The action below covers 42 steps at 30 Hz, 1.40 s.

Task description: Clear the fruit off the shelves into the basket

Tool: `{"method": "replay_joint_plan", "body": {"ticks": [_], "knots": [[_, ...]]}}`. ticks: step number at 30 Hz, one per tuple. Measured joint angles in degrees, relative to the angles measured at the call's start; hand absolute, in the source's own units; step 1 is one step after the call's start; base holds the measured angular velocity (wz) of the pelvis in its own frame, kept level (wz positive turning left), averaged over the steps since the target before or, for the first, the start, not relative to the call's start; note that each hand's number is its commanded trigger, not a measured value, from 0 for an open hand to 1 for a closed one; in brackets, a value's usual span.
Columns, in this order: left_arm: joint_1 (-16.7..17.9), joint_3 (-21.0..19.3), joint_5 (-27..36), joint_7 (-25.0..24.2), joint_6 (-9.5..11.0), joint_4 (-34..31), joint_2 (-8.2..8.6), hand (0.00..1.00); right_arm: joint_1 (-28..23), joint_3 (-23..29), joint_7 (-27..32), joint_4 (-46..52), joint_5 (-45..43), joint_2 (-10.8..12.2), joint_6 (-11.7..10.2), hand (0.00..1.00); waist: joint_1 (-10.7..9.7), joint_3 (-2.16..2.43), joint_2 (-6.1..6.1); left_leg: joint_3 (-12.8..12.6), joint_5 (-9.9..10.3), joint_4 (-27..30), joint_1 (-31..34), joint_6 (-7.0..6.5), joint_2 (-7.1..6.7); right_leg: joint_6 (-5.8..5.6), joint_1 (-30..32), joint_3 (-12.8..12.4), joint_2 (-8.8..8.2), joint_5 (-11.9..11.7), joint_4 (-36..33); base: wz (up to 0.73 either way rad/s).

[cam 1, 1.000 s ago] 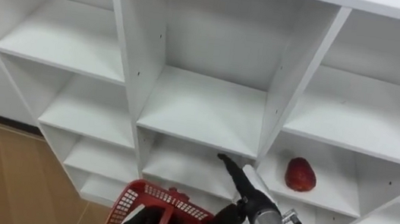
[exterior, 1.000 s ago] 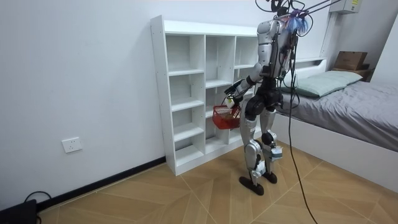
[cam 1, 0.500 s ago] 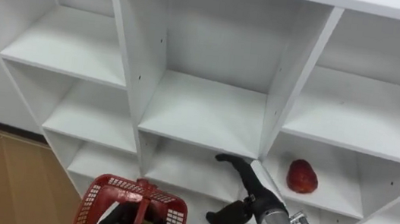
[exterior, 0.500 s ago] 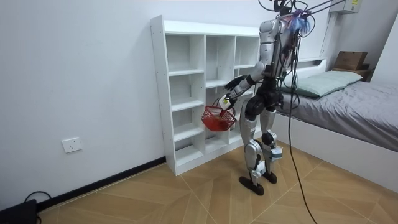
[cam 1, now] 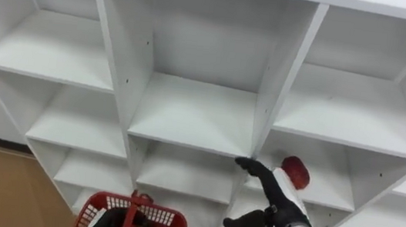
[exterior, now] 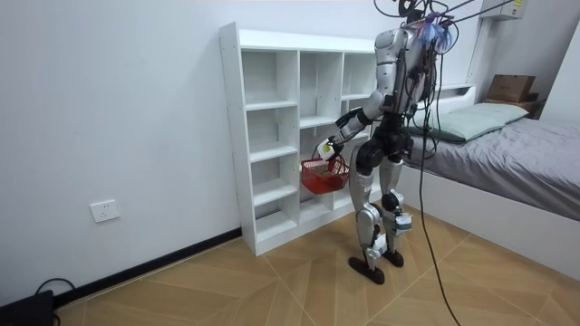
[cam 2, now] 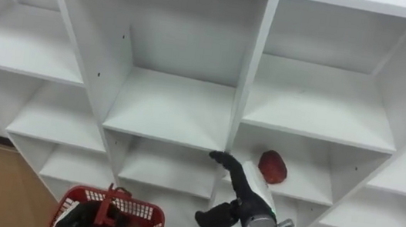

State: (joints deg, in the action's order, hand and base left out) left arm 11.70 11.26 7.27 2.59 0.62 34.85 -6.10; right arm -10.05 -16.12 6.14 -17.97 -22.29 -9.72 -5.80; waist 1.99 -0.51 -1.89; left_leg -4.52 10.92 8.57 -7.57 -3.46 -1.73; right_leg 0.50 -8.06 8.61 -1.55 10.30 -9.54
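The robot is standing close in front of a white closet (cam 1: pixel 195 116) of open compartments, with a bed (exterior: pixel 517 145) behind it on the room view's right. A red fruit (cam 1: pixel 296 171) is lying on a shelf in the right column, one level below the wide middle shelf and toward the far part of its compartment. The right hand (cam 1: pixel 283 204) is reaching up from the lower right, its fingers straight and spread, and its thumb is hanging well apart below them. The fingertips are pointing left across the upright divider, and the back of the hand is covering the near left edge of the fruit (whether they are touching cannot be told). The left hand (exterior: pixel 323 150) is curling round the handle of a red basket (cam 1: pixel 165 219). The basket is hanging low on the left, in front of the lower shelves and well apart from the fruit.
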Motion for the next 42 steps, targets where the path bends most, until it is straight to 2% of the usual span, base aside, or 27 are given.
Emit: {"method": "replay_joint_plan", "body": {"ticks": [3,8,10,13,18,24,32,37,42], "knots": [[0.0,-0.1,-0.01,0.38,0.23,0.07,0.12,1.0,-1.93,1.33,1.01,0.74,0.03,-0.03,-1.08,0.0,-0.23,0.04,-0.23,-0.32,0.01,-0.15,-0.16,0.0,0.06,0.0,0.11,-0.49,0.05,0.0,0.0,-0.08],[0.19,-0.93,-0.01,-0.2,0.25,0.26,0.12,1.0,-3.48,3.86,2.37,0.75,-0.01,-0.06,-1.15,0.0,-0.34,0.13,-0.1,-0.95,0.01,-0.32,-0.19,-0.01,0.14,0.0,0.85,-1.02,0.11,-0.01,-0.12,-0.08],[0.41,-1.36,-0.05,-0.77,0.25,0.26,0.1,1.0,-4.18,4.82,3.31,0.77,-0.24,-0.13,-1.15,0.0,-0.46,0.48,0.22,-1.1,0.02,-0.34,-0.24,-0.01,0.16,0.0,1.19,-1.2,0.13,-0.01,-0.14,-0.04],[0.64,-2.2,-0.15,-1.03,0.25,0.25,0.08,1.0,-5.02,6.33,3.76,0.76,-0.53,-0.18,-1.15,0.0,-0.53,0.69,0.6,-1.53,0.02,-0.92,-0.8,-0.01,0.23,0.0,1.19,-1.65,0.26,-0.01,-0.13,-0.08],[1.11,-3.79,-0.57,-0.96,0.25,0.25,-0.04,1.0,-5.21,7.35,5.71,0.77,-1.09,-0.16,-1.15,0.0,-1.92,0.68,0.4,-2.29,0.05,-1.13,-1.04,0.04,0.35,0.01,1.19,-2.28,0.56,-0.01,-0.05,-0.07],[1.38,-4.45,-0.65,-0.86,0.25,0.25,-0.22,1.0,-5.26,9.25,7.02,1.2,-2.24,-0.19,-1.15,0.0,-2.35,0.62,-0.3,-3.28,0.2,-1.35,-1.01,0.11,0.53,0.01,1.74,-3.21,0.74,-0.01,-0.11,-0.09],[1.43,-4.34,-0.58,-0.74,0.25,-0.55,-0.21,1.0,-5.88,9.54,7.09,5.37,-2.94,-0.19,-1.14,0.0,-3.01,0.66,0.08,-3.62,0.4,-1.36,-0.86,0.17,0.69,0.04,2.05,-3.75,0.81,-0.03,-0.13,-0.03],[1.25,-4.35,-0.08,-0.99,0.34,-0.49,-0.17,1.0,-5.53,9.53,7.67,5.33,-2.85,-0.2,-1.14,0.0,-2.73,0.43,0.48,-4.33,0.42,-1.26,-1.33,0.2,0.83,0.1,1.49,-3.98,0.85,-0.07,-0.23,-0.04],[0.98,-4.34,-0.18,-1.01,0.75,0.19,-0.15,1.0,-4.83,9.38,7.7,5.17,-2.87,-0.21,-0.96,0.0,-1.51,-0.14,0.3,-4.47,0.58,-1.4,-1.71,0.28,0.95,0.15,1.35,-3.9,0.97,-0.1,-0.24,-0.04]]}}
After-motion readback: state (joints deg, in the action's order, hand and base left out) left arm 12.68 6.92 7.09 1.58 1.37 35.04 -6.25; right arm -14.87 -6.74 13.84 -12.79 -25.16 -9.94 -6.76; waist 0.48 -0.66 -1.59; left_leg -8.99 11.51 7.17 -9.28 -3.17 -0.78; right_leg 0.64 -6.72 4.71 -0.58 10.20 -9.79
